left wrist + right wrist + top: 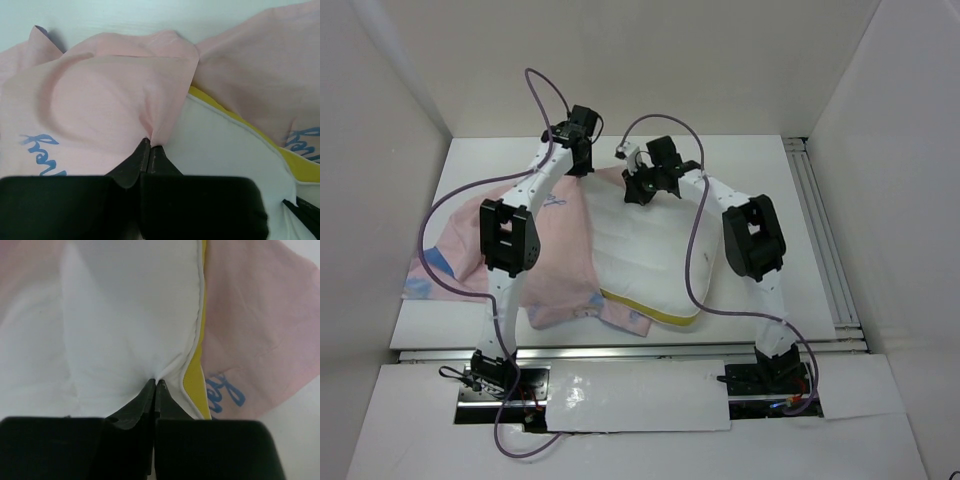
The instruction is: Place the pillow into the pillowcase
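The pink pillowcase (560,250) lies crumpled on the left half of the table, its edge lapping over the white pillow (650,255) at the middle. My left gripper (582,152) is at the far edge of the pillowcase. In the left wrist view it (150,143) is shut on a pinched fold of the pillowcase (100,100), beside the pillow (225,150). My right gripper (638,186) is at the pillow's far end. In the right wrist view it (156,383) is shut on the pillow (130,315) next to its yellow edge strip (192,385), with the pillowcase (250,330) to the right.
White walls enclose the table (760,165) on three sides. A metal rail (820,240) runs along its right edge. Purple cables (695,270) loop from both arms, one over the pillow's right side.
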You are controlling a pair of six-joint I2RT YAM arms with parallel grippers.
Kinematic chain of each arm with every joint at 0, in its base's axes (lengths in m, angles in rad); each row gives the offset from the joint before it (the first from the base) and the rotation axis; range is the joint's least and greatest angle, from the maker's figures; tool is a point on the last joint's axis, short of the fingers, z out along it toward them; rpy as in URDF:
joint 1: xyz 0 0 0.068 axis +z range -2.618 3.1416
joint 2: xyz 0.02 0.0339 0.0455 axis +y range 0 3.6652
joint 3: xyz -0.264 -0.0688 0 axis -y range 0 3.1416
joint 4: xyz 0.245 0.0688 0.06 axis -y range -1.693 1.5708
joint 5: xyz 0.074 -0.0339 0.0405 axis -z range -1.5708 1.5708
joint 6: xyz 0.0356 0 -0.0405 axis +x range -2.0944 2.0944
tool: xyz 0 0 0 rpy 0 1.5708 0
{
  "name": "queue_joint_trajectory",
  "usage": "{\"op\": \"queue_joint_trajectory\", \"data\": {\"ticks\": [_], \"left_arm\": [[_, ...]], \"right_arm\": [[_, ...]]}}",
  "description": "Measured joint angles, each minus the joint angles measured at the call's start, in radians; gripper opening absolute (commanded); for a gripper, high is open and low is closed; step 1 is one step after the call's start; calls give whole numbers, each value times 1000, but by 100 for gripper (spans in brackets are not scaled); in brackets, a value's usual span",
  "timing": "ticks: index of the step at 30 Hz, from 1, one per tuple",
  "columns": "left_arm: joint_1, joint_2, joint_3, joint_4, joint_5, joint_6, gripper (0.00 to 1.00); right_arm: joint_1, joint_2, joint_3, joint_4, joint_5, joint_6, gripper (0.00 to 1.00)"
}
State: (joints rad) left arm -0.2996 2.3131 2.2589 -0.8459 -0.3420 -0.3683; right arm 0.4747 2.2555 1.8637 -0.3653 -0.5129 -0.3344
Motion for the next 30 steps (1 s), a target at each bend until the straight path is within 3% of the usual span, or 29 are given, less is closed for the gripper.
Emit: {"op": "queue_joint_trajectory", "data": {"ticks": [8, 14, 20, 24, 28, 30], "left_arm": [[-118, -180, -95, 24, -19, 29, 0], [-235, -359, -153, 40, -18, 55, 0], [-349, -448, -163, 78, 28, 61, 0], [-420, -519, -253, 114, -13, 65, 0], [-492, -572, -312, 133, -23, 80, 0], [-512, -588, -330, 144, -25, 77, 0]], "right_arm": [[26, -390, -443, 233, 30, 59, 0], [57, -621, -597, 426, -16, 124, 0], [58, -687, -690, 605, -69, 186, 0], [26, -697, -725, 690, -100, 234, 0], [-16, -695, -749, 689, -80, 291, 0], [-40, -702, -793, 700, -64, 319, 27]]}}
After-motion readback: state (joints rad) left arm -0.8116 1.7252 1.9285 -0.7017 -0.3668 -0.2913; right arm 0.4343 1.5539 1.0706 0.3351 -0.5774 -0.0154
